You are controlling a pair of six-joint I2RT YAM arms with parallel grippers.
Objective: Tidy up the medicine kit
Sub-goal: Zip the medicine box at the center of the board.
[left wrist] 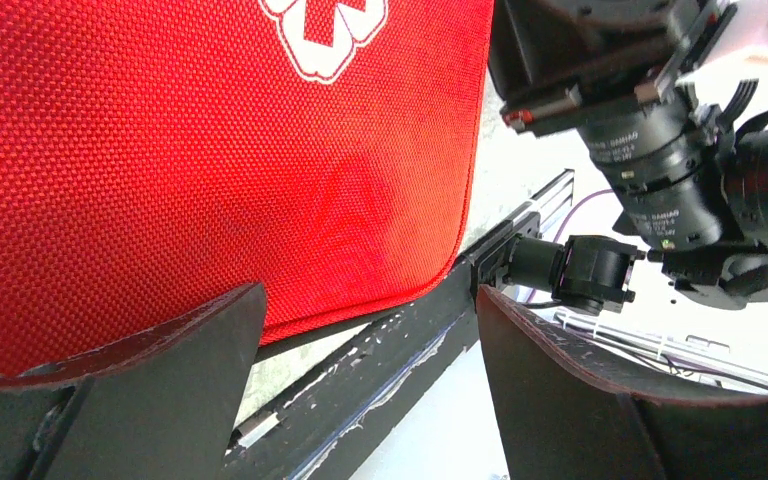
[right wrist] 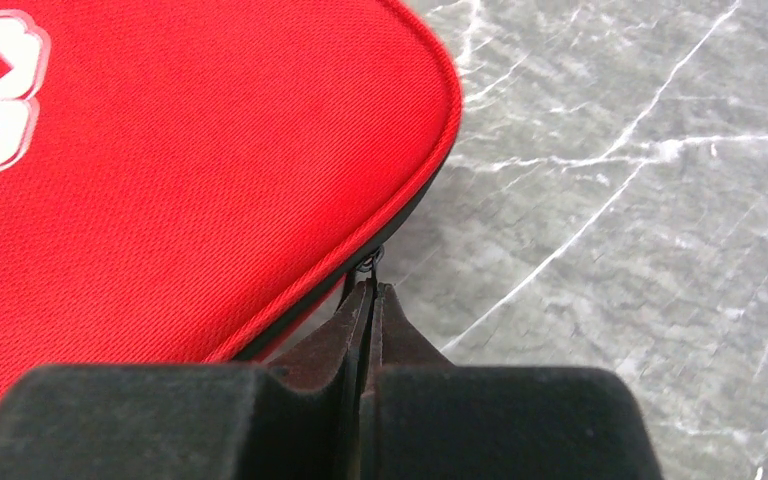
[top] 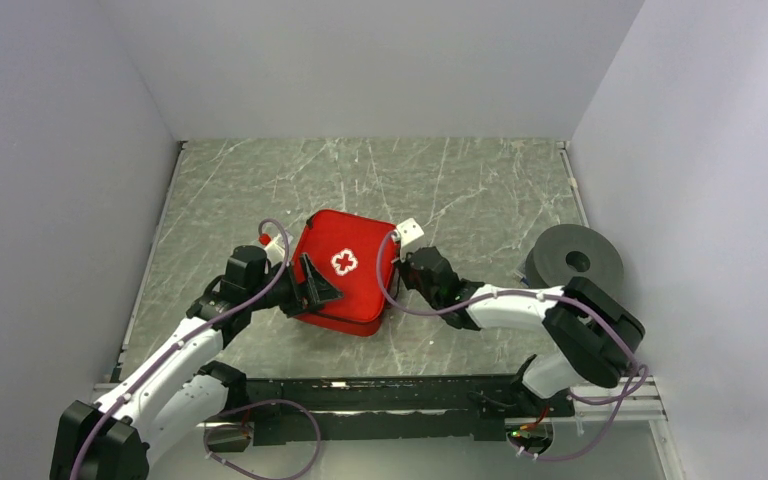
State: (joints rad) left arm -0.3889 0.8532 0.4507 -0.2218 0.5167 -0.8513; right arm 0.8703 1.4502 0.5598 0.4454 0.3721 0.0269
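The medicine kit (top: 345, 275) is a red zip case with a white cross (top: 344, 262) on its lid, lying closed in the middle of the table. My right gripper (top: 403, 268) is at its right side. In the right wrist view this gripper (right wrist: 368, 285) is shut on the thin black zipper pull (right wrist: 367, 262), by the corner of the kit (right wrist: 160, 170). My left gripper (top: 312, 285) stands open at the kit's near left edge. In the left wrist view nothing lies between the fingers of this gripper (left wrist: 368, 300), and the red lid (left wrist: 210, 150) fills the area behind the left finger.
A grey round disc (top: 575, 258) with a centre hole sits at the right, close to the right arm's elbow. A black rail (top: 390, 385) runs along the near edge. White walls close in the marbled table (top: 460, 180) on three sides.
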